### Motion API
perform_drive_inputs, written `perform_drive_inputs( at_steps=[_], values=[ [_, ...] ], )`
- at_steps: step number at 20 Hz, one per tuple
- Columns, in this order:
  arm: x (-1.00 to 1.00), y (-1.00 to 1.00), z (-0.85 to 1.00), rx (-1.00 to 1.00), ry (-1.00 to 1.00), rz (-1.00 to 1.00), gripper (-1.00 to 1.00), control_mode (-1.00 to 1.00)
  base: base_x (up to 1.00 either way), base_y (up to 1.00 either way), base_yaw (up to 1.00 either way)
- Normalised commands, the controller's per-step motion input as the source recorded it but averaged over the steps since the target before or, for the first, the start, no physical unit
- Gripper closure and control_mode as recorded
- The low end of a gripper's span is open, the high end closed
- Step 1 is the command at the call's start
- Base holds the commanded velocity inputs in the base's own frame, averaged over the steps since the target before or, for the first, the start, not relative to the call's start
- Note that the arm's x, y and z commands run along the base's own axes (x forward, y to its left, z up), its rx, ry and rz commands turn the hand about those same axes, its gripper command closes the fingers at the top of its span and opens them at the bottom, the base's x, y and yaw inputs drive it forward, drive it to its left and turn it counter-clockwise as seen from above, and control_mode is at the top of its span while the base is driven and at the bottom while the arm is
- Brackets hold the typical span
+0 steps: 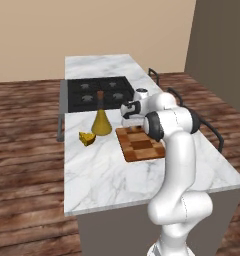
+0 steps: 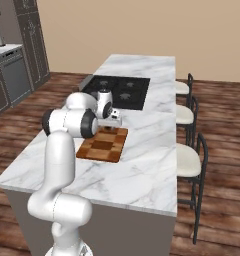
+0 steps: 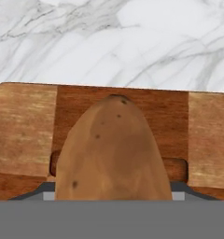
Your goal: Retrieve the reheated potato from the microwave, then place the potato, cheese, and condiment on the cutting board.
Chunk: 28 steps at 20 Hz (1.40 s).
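One tan-brown speckled potato [image 3: 113,149] is gripped in my pincer [image 1: 134,128], low over the checkered brown wooden cutting board [image 1: 142,149] for release; yellow cheese wedge [image 1: 87,138] and mustard-yellow cone bottle [image 1: 101,122] (both on the marble bench [image 1: 107,175]) wait beside it.

Speckled brown potato [image 3: 113,149] over checkered cutting board [image 1: 142,147]; cheese [image 1: 87,138] beside condiment [image 1: 101,120].

walls beige | floor [image 1: 22,130] dark wood planks | island [image 2: 142,170] white marble | stools [image 2: 189,162] alongside | cabinets [image 2: 22,55] grey
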Motion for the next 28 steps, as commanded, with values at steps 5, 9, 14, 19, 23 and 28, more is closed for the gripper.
perform_drive_inputs(
  at_steps=[5,9,14,19,23,28],
  values=[
    [-0.27,-0.01,-0.2,0.0,0.0,-0.07,1.0,-1.0,0.0,0.0,0.0],
    [-0.04,0.0,-0.47,0.0,0.0,-0.05,1.0,-1.0,0.0,0.0,0.0],
    [0.0,0.0,-0.5,0.0,0.0,-0.01,1.0,-1.0,0.0,0.0,0.0],
    [0.0,0.0,-0.45,0.0,0.05,-0.01,-1.0,-1.0,0.0,0.0,0.0],
    [-0.06,0.0,-0.3,0.0,0.08,0.0,-1.0,-1.0,0.0,0.0,0.0],
    [-0.03,0.0,-0.19,0.0,0.06,0.0,-1.0,-1.0,0.0,0.0,0.0]
  ],
)
